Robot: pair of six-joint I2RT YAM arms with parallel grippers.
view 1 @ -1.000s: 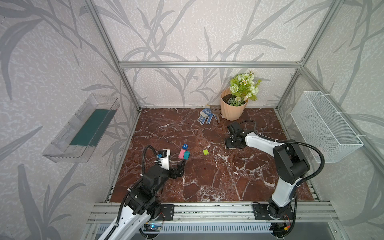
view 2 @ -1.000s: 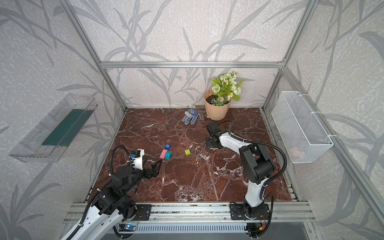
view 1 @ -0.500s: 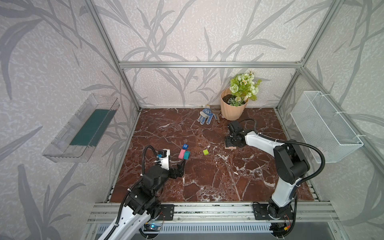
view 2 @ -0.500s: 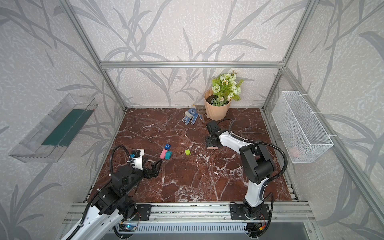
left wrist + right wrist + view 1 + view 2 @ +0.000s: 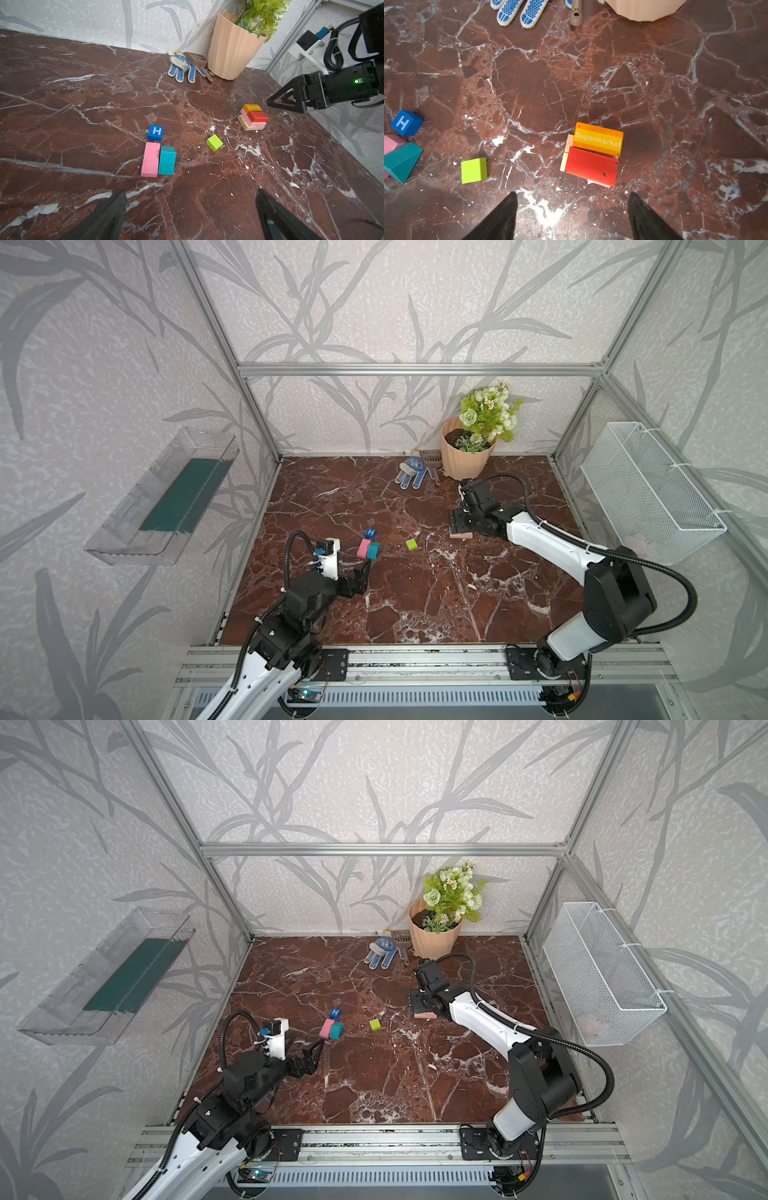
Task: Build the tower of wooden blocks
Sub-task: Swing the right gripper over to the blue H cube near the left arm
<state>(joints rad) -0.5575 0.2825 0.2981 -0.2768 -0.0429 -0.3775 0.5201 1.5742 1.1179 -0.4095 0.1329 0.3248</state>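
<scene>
Tower [image 5: 253, 117] on tabletop [image 5: 83, 93] near peach flowerpot [image 5: 230, 47]: tan base, pink layer, then red block [image 5: 591, 168] & orange "Supermarket" block [image 5: 598, 141] side by side on top. R arm [image 5: 540, 539]: jaws wide apart, empty, over tower, not touching. L arm [image 5: 311, 593]: jaws spread, empty. Loose blocks: lime cube [image 5: 214, 142], blue H cube [image 5: 155, 132], pink block [image 5: 150, 159] touching teal block [image 5: 166, 160].
</scene>
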